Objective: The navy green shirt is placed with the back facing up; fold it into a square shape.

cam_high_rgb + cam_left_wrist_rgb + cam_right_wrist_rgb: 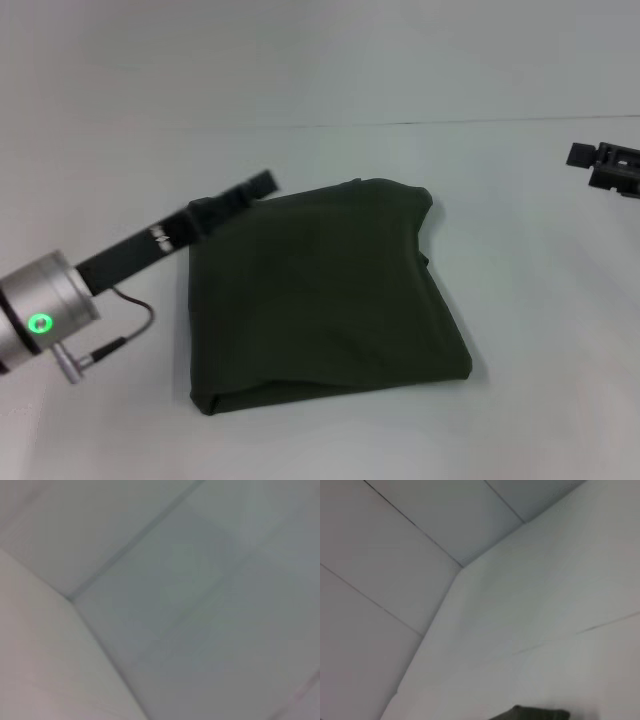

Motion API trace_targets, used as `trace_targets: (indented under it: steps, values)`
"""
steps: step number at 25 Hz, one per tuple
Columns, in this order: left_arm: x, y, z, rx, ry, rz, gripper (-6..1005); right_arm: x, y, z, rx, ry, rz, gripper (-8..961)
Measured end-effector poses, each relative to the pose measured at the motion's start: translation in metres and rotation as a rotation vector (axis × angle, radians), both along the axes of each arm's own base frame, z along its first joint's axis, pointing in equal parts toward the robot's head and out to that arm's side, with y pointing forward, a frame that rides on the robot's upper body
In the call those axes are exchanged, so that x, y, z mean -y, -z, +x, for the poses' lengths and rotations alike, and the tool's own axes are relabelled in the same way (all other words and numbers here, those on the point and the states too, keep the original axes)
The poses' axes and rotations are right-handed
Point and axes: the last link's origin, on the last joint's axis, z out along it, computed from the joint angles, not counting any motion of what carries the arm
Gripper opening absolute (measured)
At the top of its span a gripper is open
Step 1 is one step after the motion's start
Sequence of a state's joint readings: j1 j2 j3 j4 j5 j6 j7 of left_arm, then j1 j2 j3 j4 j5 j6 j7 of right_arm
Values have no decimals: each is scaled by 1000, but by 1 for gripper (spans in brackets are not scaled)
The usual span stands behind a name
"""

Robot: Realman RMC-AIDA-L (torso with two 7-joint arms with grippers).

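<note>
The navy green shirt (320, 295) lies folded on the white table (520, 300), right in the middle of the head view. It is a rough square, plain side up, with no lettering showing. Its near edge runs from about seven o'clock to four o'clock, and the fold at the seven o'clock corner looks thick, several layers stacked. The far corner, up at one o'clock, is rounded and a little bunched, with a small tuck down that side.

The left arm comes in from eight o'clock, a silver wrist with a green light glowing on it and a thin cable looping under. The left gripper (250, 190) reaches along the shirt's far left corner, at about ten o'clock of the cloth. It is blurred there, and I cannot tell whether its claw is apart or together, nor whether it touches the fabric.

The right gripper (610, 165) sits well away at two o'clock, near the edge of the view, apart from the shirt. Whether that claw is apart or together I cannot tell either.

The right wrist view catches just a dark sliver of the shirt (530, 713) against the table (545, 630). The left wrist view shows only pale surfaces.
</note>
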State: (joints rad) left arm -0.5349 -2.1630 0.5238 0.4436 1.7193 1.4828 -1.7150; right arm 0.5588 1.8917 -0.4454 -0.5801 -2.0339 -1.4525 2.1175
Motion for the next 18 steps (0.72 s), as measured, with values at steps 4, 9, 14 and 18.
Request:
trace_targets:
  steps: [4,9,14,18]
  values:
    - [-10,-5,-17,-55,-110,45,933,-1,0,-3,-11,1,-14,917]
    - [-27,2,-26,-152,-206,43,949,-2,0,-1,-7,11,-6,916]
    - [-42,5,-32,-254,-267,70,949,-1,2,-1,-5,10,-9,917]
    - [-52,8,-36,-331,-306,88,949,0,4,0,-6,13,-9,917]
